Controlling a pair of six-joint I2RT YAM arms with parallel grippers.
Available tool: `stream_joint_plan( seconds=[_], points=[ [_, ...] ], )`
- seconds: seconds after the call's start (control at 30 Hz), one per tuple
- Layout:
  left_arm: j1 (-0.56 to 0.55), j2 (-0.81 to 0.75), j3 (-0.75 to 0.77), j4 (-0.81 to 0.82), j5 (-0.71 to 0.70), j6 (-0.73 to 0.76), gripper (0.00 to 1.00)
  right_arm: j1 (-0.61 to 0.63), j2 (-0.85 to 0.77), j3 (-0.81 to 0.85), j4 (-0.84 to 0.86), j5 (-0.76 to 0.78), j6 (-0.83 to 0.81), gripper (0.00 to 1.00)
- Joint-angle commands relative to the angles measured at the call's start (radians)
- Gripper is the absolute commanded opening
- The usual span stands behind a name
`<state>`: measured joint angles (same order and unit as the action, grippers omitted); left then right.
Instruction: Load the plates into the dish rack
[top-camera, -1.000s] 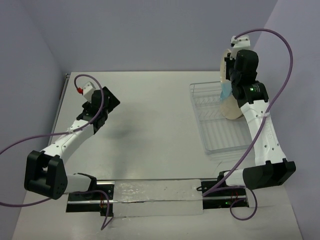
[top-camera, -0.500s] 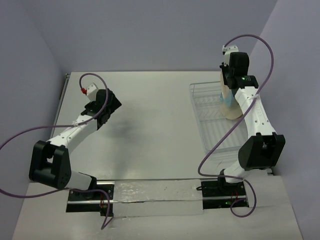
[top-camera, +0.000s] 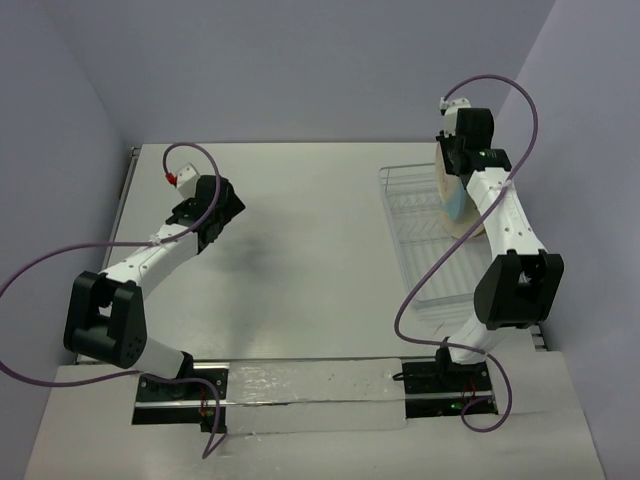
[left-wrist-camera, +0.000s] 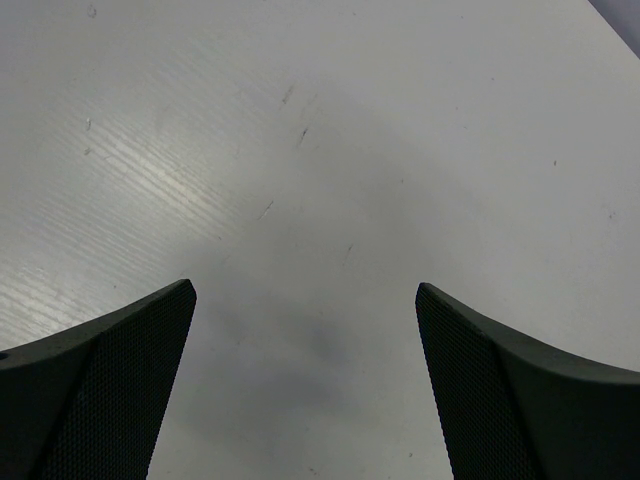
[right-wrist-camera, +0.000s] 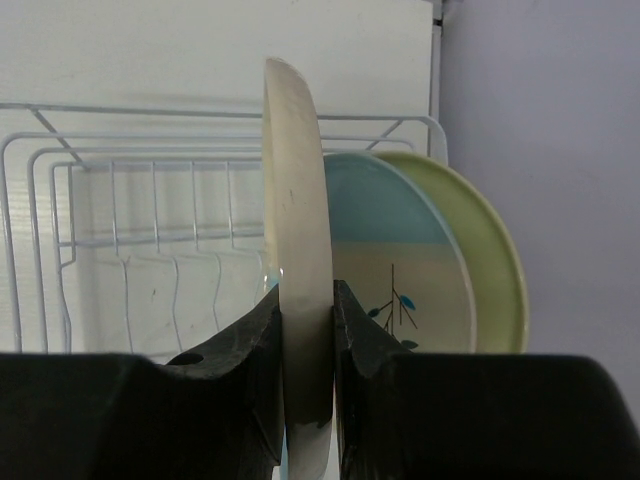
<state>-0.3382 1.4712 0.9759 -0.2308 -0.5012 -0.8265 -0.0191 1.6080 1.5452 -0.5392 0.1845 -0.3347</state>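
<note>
My right gripper (right-wrist-camera: 307, 310) is shut on the rim of a cream plate (right-wrist-camera: 298, 190), held upright and edge-on over the clear dish rack (right-wrist-camera: 60, 200). Just behind it, to the right, a part light blue plate with a dark sprig (right-wrist-camera: 395, 240) and a pale green plate (right-wrist-camera: 492, 265) stand upright in the rack. In the top view the right gripper (top-camera: 458, 160) is at the rack's (top-camera: 420, 250) far end, above the standing plates (top-camera: 462, 222). My left gripper (top-camera: 215, 212) is open and empty over bare table, also in its wrist view (left-wrist-camera: 305, 287).
The rack lies along the table's right side, close to the right wall (top-camera: 590, 150). The white table top (top-camera: 310, 220) stretches between the two arms. A clear strip (top-camera: 310, 385) lies along the near edge between the arm bases.
My right arm has come down over the rack's far end with the plate in its grip. My left arm has come down a little, still open.
</note>
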Motion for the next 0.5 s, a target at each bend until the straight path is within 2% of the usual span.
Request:
stream_joint_plan(
  seconds=[0.0, 0.23, 0.47],
  points=[
    [0.007, 0.002, 0.049, -0.013, -0.014, -0.005, 0.99, -0.022, 0.008, 0.018, 0.073, 0.022, -0.071, 0.0],
    [0.007, -0.006, 0.054, -0.029, -0.03, -0.012, 0.99, -0.033, 0.024, -0.002, 0.05, -0.002, -0.129, 0.0],
    [0.007, 0.006, 0.078, -0.057, -0.048, -0.02, 0.99, -0.081, 0.039, -0.01, 0.036, -0.071, -0.101, 0.01]
  ],
)
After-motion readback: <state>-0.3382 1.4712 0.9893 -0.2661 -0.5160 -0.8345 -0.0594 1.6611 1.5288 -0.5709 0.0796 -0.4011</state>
